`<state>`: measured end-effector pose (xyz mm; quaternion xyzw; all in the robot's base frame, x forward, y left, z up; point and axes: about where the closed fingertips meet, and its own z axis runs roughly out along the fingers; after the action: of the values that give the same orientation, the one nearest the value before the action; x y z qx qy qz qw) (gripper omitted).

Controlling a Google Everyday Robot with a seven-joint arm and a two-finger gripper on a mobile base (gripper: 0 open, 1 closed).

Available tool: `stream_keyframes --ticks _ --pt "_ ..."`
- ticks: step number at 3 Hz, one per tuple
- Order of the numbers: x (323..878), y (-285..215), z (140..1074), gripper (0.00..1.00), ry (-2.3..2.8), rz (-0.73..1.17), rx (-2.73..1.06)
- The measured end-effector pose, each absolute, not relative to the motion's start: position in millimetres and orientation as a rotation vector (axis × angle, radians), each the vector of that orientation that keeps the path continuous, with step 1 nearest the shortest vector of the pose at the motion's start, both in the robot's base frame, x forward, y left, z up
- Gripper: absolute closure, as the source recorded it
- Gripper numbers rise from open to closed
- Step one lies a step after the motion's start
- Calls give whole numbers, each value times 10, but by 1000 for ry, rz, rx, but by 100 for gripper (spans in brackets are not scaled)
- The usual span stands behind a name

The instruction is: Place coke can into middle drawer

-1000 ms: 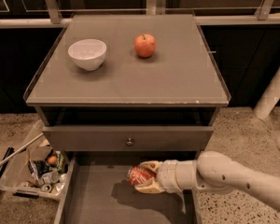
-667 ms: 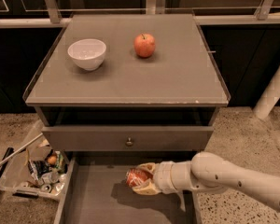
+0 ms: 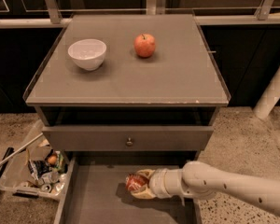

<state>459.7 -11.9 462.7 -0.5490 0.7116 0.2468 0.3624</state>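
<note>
The coke can is a red can held sideways in my gripper, whose pale fingers are closed around it. The white arm comes in from the lower right. The can hangs just above the flat grey floor of the open middle drawer, toward its middle-right, and casts a shadow on it. Whether the can touches the floor, I cannot tell.
A grey drawer front with a round knob sits above the open drawer. On the cabinet top stand a white bowl and a red-orange apple. A clear bin of crushed cans and trash lies on the floor at the left.
My gripper with the can has moved slightly to the left and lower inside the drawer. Nothing else has moved.
</note>
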Motion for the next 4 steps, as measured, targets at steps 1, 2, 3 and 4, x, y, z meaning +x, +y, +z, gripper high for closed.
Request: stream_keyframes --ticks 1,2,3,4 --pt "4658 -160 4267 100 1851 624 -1385" --pt "4737 -182 3918 100 1862 619 -1364" --pt "4800 -166 3779 100 1870 619 -1352" --pt "4800 -166 3779 81 1870 619 -1352"
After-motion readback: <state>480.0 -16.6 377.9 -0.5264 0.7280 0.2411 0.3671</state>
